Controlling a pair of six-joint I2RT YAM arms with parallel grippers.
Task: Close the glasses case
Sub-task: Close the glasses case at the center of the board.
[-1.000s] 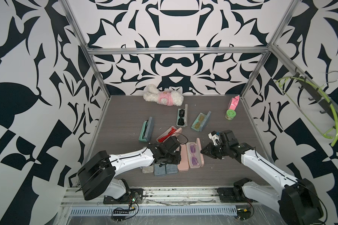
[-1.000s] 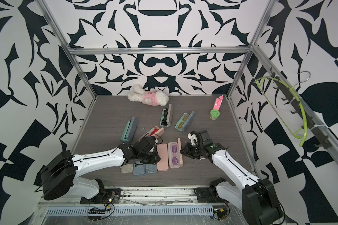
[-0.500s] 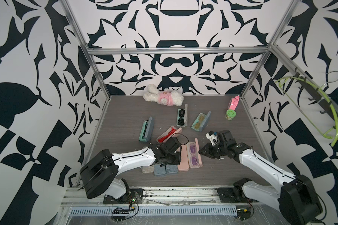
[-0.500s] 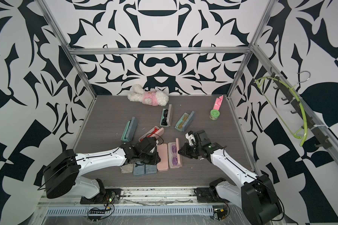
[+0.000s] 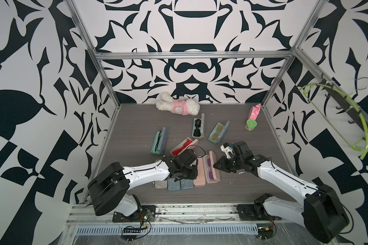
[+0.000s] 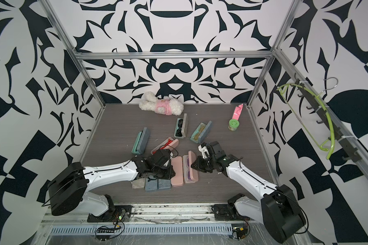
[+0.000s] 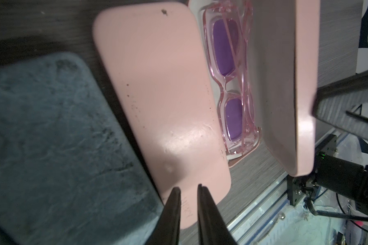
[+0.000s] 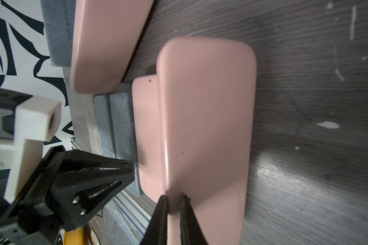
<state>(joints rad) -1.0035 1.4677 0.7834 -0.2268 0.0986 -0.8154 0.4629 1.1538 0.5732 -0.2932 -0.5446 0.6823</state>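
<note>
Pressing my shut, empty right jaws against the raised lid (image 8: 206,118) of the pink glasses case (image 5: 210,169), mid front edge of the worktop (image 5: 136,127) (purple glasses (image 7: 227,46) showing). Left jaws: nearly shut, holding nothing. Closing is all left.

The blue case (image 8: 55,31) has "…EUNG FOR CHINA" printed along its edge; the faint stamped letters on the closed pink case (image 7: 157,95) are unreadable.

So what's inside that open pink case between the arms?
Folded pink-framed glasses with purple lenses lie in the open pink case. Anything beneath them is covered by the glasses themselves.
</note>
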